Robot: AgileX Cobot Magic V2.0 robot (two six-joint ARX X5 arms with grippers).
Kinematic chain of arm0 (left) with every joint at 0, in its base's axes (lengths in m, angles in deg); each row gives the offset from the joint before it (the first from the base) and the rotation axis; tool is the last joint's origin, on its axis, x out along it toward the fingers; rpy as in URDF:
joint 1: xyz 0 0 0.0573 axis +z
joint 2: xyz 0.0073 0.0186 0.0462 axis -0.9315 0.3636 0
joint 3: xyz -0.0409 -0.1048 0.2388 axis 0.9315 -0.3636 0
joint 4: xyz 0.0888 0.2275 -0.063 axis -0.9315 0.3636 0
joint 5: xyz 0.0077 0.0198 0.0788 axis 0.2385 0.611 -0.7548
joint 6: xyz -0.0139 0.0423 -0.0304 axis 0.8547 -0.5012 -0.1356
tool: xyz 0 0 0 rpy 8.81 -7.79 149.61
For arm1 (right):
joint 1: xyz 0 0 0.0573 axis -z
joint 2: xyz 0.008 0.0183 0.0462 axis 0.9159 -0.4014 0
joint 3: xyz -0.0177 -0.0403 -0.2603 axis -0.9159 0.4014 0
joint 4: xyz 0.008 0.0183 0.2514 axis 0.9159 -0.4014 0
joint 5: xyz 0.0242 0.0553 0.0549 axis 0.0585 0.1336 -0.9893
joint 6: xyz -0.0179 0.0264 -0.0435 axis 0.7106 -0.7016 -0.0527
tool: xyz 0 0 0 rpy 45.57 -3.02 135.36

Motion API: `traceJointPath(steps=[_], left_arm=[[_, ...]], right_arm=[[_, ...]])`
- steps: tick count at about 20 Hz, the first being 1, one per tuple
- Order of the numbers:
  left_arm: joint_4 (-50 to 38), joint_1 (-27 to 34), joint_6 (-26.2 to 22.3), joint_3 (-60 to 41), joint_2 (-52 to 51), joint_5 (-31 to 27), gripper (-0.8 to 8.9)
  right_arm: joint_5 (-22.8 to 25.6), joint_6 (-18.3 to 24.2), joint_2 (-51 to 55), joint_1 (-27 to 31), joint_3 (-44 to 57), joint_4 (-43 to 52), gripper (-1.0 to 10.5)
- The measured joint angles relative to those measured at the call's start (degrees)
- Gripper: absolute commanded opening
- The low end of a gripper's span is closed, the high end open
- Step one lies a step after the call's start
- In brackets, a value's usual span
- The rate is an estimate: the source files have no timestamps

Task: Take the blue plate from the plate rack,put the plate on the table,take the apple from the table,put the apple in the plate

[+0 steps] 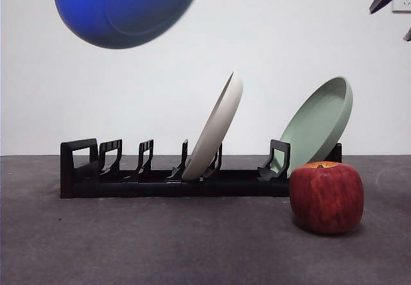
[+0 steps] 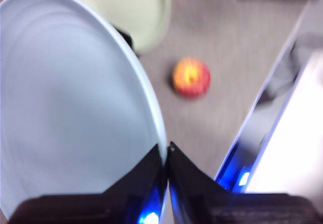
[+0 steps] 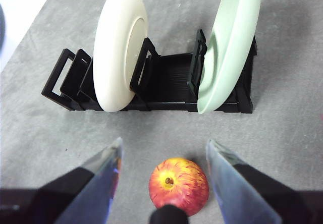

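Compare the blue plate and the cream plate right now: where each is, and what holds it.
The blue plate is up in the air, clear of the plate rack; the cream plate leans in a middle rack slot. The blue plate is clamped at its rim by the left gripper; no gripper touches the cream plate. The blue plate looks motion-blurred; the cream plate is sharp. Both are round, shallow and tilted.

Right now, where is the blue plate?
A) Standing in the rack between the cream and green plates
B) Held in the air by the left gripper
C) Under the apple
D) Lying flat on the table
B: the left gripper is shut on the rim of the blue plate, which hangs high above the plate rack.
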Motion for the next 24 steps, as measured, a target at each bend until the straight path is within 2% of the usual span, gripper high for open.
traceJointPath(steps=[4, 8, 12, 14, 17, 21, 24], left_arm=[[-1.68, -12.28, 5.14, -9.05, 0.22, -14.10, -0.09], [-10.32, -18.95, 11.23, -21.77, 0.22, -20.74, -0.09], [-23.78, -20.81, 13.29, -34.71, 1.68, -21.31, -0.09], [-26.56, -20.41, 13.44, -38.12, 3.76, -21.31, -0.09], [-28.50, -19.91, 12.61, -38.62, 7.39, -21.33, -0.09], [-33.18, -19.82, 8.35, -38.60, 12.39, -20.65, -0.08], [-35.45, -19.28, 6.29, -38.60, 13.55, -18.67, 0.33]], right_arm=[[0.07, 0.00, 0.00, 0.00, 0.00, 0.00, 2.8], [0.07, 0.00, 0.00, 0.00, 0.00, 0.00, 2.8], [0.07, 0.00, 0.00, 0.00, 0.00, 0.00, 2.8], [0.07, 0.00, 0.00, 0.00, 0.00, 0.00, 2.8], [0.04, 0.00, 0.00, 0.00, 0.00, 0.00, 2.8], [0.07, 0.00, 0.00, 0.00, 0.00, 0.00, 2.8], [0.00, 0.00, 0.00, 0.00, 0.00, 0.00, 2.8]])
